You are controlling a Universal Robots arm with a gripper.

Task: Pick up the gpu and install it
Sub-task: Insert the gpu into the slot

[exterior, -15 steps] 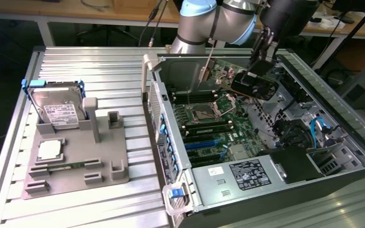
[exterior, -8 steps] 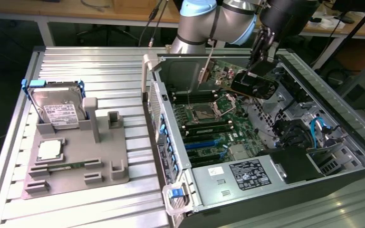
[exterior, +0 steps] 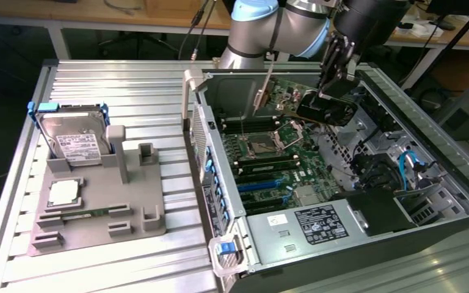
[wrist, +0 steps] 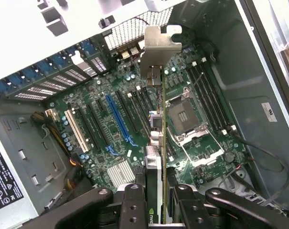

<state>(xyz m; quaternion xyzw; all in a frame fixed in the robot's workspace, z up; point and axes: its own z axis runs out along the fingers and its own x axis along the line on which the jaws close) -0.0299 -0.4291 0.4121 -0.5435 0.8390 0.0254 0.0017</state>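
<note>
My gripper (exterior: pixel 337 72) is shut on the gpu (exterior: pixel 326 110) and holds it in the air inside the open computer case (exterior: pixel 454 183), over the far end of the motherboard (exterior: pixel 267 165). The card's black cooler faces the exterior view's right, and its silver bracket (exterior: pixel 261 97) points to that view's left. In the wrist view the gpu (wrist: pixel 162 143) is edge-on, running from my gripper (wrist: pixel 158 212) out to its silver bracket (wrist: pixel 158 52). It hangs between the blue expansion slot (wrist: pixel 118 119) and the processor socket (wrist: pixel 185 114), clear of the board.
Black expansion slots (wrist: pixel 94 126) and memory slots (wrist: pixel 206 95) flank the card. A heatsink (wrist: pixel 120 172) and loose cables (wrist: pixel 259 157) lie near it. Outside the case, a grey fixture (exterior: pixel 129 213) holds a hard drive (exterior: pixel 76 137), a processor (exterior: pixel 61 192) and a memory stick (exterior: pixel 88 212).
</note>
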